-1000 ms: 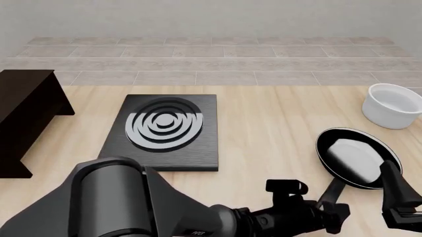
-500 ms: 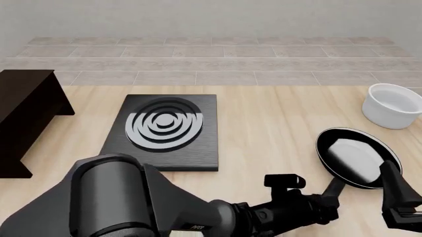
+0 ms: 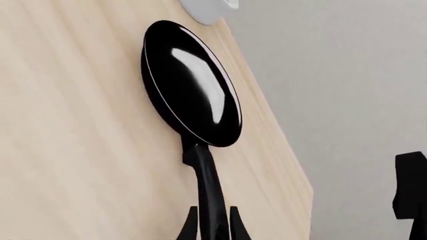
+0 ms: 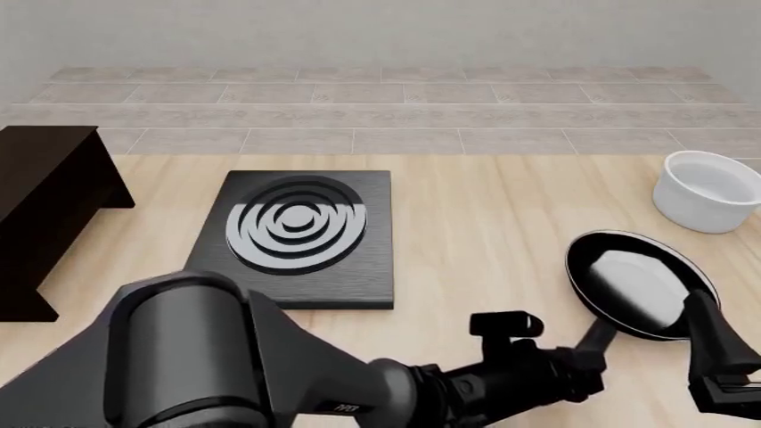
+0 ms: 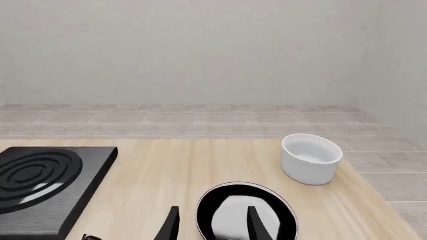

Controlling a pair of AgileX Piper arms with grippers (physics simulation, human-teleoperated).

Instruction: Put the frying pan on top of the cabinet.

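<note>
L gripper (image 3: 212, 226) pinches the frying pan (image 4: 640, 285) handle, probably shut on it, for leverage. Pan sits at 4 o'clock; cabinet (image 4: 42, 209) at 9. R gripper (image 5: 212, 223) wide, idle.

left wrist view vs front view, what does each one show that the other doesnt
Both views show the left gripper closed on the frying pan handle. Only the front view shows the cabinet, the stove slab and the left arm's bulk. Both show the pan, the white bowl and the wooden table.
</note>
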